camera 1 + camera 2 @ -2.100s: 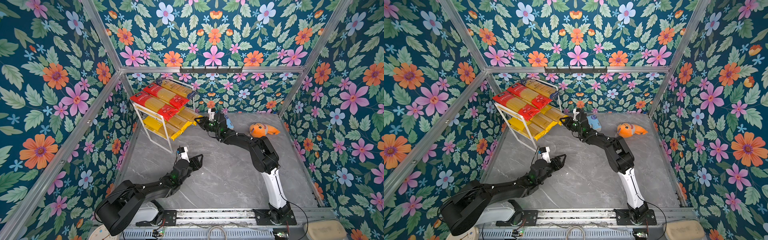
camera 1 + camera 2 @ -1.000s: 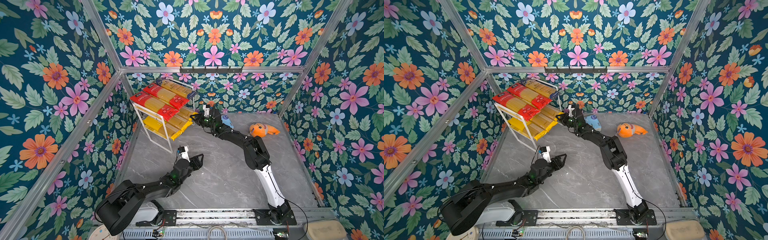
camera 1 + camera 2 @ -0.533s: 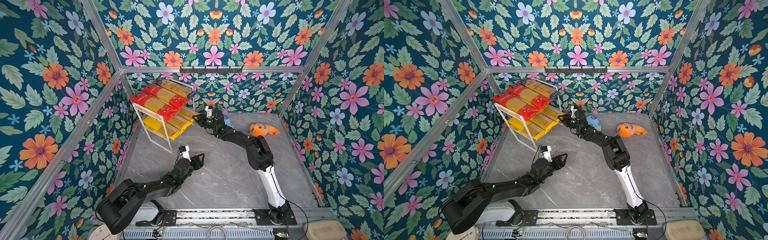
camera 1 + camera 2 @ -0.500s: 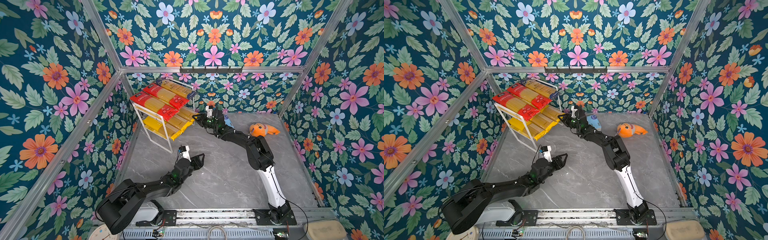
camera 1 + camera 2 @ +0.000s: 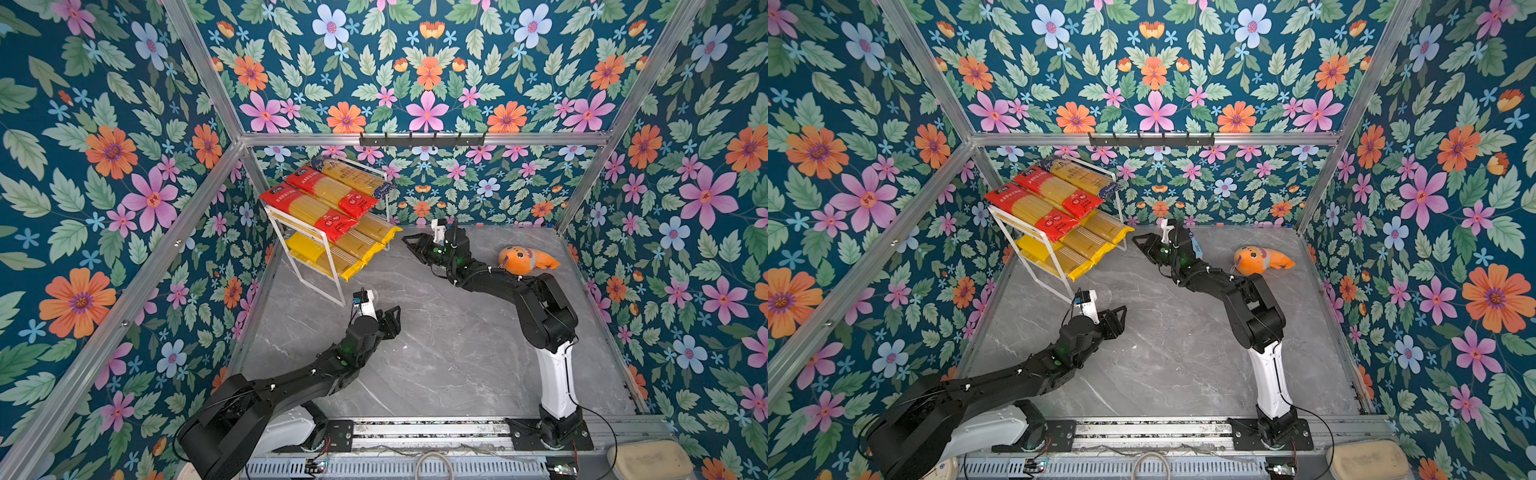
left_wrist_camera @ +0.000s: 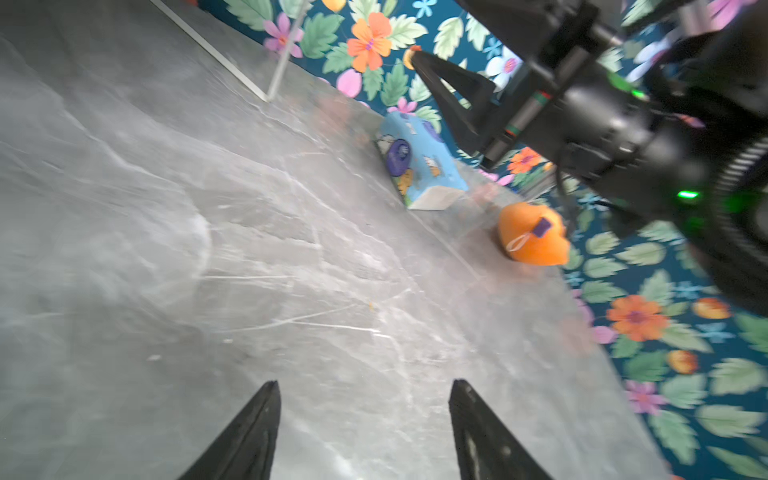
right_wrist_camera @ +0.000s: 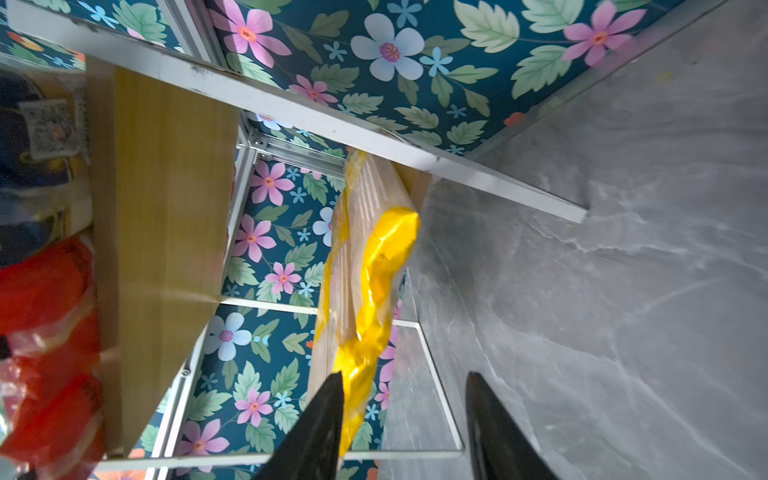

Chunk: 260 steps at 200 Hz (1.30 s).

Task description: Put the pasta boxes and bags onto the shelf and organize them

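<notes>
The grey marbled surface [image 5: 436, 353] carries the white-framed two-tier shelf [image 5: 330, 270] at its far left corner. All six packs lie side by side on the shelf's wooden boards. Two red spaghetti packs [image 5: 309, 208] and a dark blue-and-gold pack [image 5: 353, 176] fill the upper board. Three yellow packs [image 5: 357, 245] lie on the lower board, their ends jutting past the frame. The right tool [image 5: 409, 245] sits just beside the rearmost yellow end, its jaws moderately apart and holding nothing; whether a finger touches the wrapper cannot be told. The left tool [image 5: 392, 320] hangs over bare surface nearer the front, jaws wide and empty. An orange plush toy [image 5: 525, 261] lies at the far right, and a light-blue tissue pack [image 6: 419, 166] lies between it and the shelf.
</notes>
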### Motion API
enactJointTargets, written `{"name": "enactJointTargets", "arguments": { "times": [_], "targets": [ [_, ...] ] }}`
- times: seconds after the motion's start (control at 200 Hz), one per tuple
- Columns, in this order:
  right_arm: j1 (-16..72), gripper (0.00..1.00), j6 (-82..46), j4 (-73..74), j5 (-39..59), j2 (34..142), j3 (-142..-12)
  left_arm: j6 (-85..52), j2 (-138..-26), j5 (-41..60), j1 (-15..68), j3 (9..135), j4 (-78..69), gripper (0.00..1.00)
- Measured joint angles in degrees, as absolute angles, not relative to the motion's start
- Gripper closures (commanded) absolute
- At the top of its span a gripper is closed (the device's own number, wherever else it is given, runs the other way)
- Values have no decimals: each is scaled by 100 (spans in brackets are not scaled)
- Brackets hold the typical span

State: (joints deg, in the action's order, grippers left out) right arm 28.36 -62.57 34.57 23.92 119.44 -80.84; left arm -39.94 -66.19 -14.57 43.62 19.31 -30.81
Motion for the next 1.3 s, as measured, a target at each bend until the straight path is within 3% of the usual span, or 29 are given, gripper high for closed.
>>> {"name": "enactJointTargets", "arguments": {
  "times": [0.395, 0.62, 0.955, 1.3],
  "targets": [
    [2110, 51, -5509, 3494, 2427, 9793, -4915, -2714, -5743, -2646, 4270, 2088, -1848, 25],
    [1981, 49, -4368, 2423, 2112, 8235, -4327, -2119, -5315, -3371, 4248, 2025, -1396, 25],
    [1634, 42, -2338, 357, 567, 6440, -3988, -893, -4589, -4593, 4075, 1632, -1691, 25],
    [812, 30, -1459, 71, -978, 5688, -3116, -108, -4974, -5166, 3122, 1081, -3264, 25]
  ]
}}
